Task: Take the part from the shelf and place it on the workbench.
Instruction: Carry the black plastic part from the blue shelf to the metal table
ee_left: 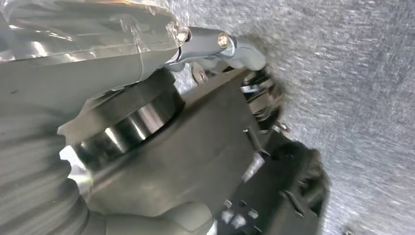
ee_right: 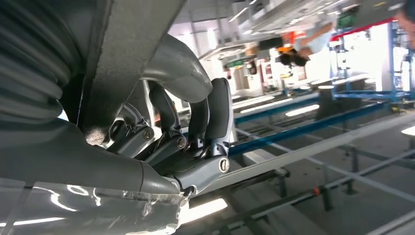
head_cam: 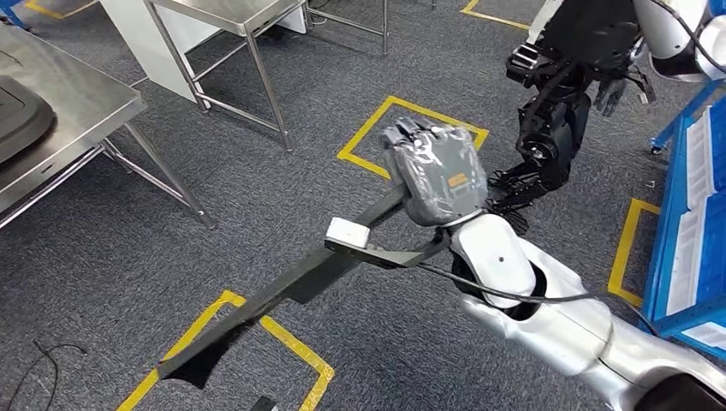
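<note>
Where the right arm ends: one right hand, wrapped in clear film, just right of centre in the head view, its arm coming in from 5 o'clock.
Right hand grasp: in the right wrist view the right hand has its fingers curled round the edge of the part, gripping it.
Part: one long, flat, dark part, held off the floor. It runs from the right hand toward 7 o'clock and ends over the carpet.
White block: one small white block sits on a bracket fixed to the right wrist, close to the hand at its 8 o'clock.
Left hand: the left wrist view shows one film-wrapped left hand over grey carpet. I cannot tell whether it grips anything.
Tables: two metal tables. One table stands at 9 o'clock with a dark tray on it. A second table stands at 11 o'clock.
Floor marks: five yellow tape boxes, among them one box at 12 o'clock of the hand, one box under the part at 6 o'clock, and one box at 3 o'clock.
Shelf: one blue shelf at the 3 o'clock edge, holding white bins.
Cable: one thin black cable on the carpet at 8 o'clock.
</note>
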Robot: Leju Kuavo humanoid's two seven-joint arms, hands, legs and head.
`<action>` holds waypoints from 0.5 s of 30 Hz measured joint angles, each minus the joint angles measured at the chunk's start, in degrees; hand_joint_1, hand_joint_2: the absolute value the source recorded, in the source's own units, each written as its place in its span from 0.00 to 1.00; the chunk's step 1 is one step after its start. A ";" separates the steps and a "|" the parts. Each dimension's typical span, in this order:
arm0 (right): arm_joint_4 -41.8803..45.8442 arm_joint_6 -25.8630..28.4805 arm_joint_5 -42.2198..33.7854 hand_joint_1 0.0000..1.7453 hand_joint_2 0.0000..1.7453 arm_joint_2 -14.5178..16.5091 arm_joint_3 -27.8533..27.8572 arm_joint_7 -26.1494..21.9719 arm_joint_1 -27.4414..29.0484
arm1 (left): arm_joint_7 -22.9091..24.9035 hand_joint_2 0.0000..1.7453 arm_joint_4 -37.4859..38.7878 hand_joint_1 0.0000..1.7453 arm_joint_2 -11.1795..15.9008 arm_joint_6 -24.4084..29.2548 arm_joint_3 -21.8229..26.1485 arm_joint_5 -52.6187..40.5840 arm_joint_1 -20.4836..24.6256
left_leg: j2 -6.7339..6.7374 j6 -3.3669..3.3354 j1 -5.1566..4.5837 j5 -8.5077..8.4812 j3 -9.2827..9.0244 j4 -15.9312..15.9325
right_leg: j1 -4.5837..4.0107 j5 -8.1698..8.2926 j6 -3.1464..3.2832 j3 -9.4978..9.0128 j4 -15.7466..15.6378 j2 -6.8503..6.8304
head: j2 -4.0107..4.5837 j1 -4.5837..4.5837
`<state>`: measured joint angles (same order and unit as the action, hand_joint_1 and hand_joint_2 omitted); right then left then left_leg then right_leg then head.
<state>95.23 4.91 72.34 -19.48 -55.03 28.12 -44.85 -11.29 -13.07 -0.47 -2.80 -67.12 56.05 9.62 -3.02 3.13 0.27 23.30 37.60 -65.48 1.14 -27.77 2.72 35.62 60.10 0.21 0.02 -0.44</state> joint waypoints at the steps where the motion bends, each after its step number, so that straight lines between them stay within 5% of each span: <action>1: -0.03 -0.01 0.00 1.00 1.00 0.04 0.00 0.00 0.01 | 0.01 1.00 0.01 0.00 0.05 0.03 0.01 -0.01 0.12 | 1.38 0.22 -0.03 1.88 1.79 -3.80 | -0.10 -0.09 0.22 -0.07 -0.06 -0.79 | 0.00 0.44; 3: -0.11 -0.03 -0.03 1.00 1.00 0.05 0.00 -0.01 0.07 | -0.01 1.00 0.03 0.00 0.13 0.07 0.03 -0.01 0.27 | 2.12 0.42 0.07 3.85 4.53 -9.54 | -0.31 -0.30 0.51 -0.14 -0.05 -2.38 | 0.00 0.72; 4: -0.14 -0.04 -0.06 1.00 1.00 0.05 -0.01 -0.01 0.10 | -0.01 1.00 0.03 0.00 0.15 0.07 0.03 -0.01 0.30 | 2.26 0.40 0.09 3.32 4.57 -9.68 | -0.38 -0.41 0.58 -0.22 -0.05 -3.14 | 0.00 0.83; 7: -0.15 0.02 -0.16 1.00 1.00 0.06 0.03 -0.02 0.09 | 0.01 1.00 0.06 0.00 0.21 0.06 0.03 -0.01 0.14 | 4.75 -0.37 -0.36 -2.11 -0.74 0.64 | -0.63 -0.84 0.52 -0.90 -0.10 -5.18 | 0.00 1.30; 9: -0.18 0.08 -0.23 1.00 1.00 0.07 0.09 -0.02 0.07 | 0.00 1.00 0.07 0.00 0.21 0.05 0.02 0.00 0.07 | 6.99 -1.19 -1.05 -3.84 -3.12 6.04 | -0.86 -1.05 0.23 -1.27 -0.24 -6.44 | 0.00 1.56; 12: -0.26 0.09 -0.38 1.00 1.00 0.23 0.19 -0.09 0.02 | 0.00 1.00 0.07 0.00 0.17 0.03 0.01 0.10 -0.21 | 5.90 -2.05 -1.14 -4.22 -3.25 7.43 | -1.03 -1.27 -0.42 -1.83 -0.61 -8.00 | 0.00 1.54; 15: -0.36 0.17 -0.42 1.00 1.00 0.33 0.38 -0.19 -0.08 | 0.06 1.00 0.06 0.00 0.09 -0.01 0.00 0.28 -0.29 | 3.77 -2.82 -0.44 -5.11 -4.16 8.96 | -0.64 -3.98 -1.01 -0.23 3.65 -3.35 | 0.00 0.94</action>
<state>94.87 5.08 71.92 -19.15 -54.65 27.93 -44.93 -11.23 -13.01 -0.38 -2.81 -67.12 56.33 9.33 0.75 0.31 -0.18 18.20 33.44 -56.52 0.49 -31.75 1.71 35.39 63.75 -3.14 0.02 0.50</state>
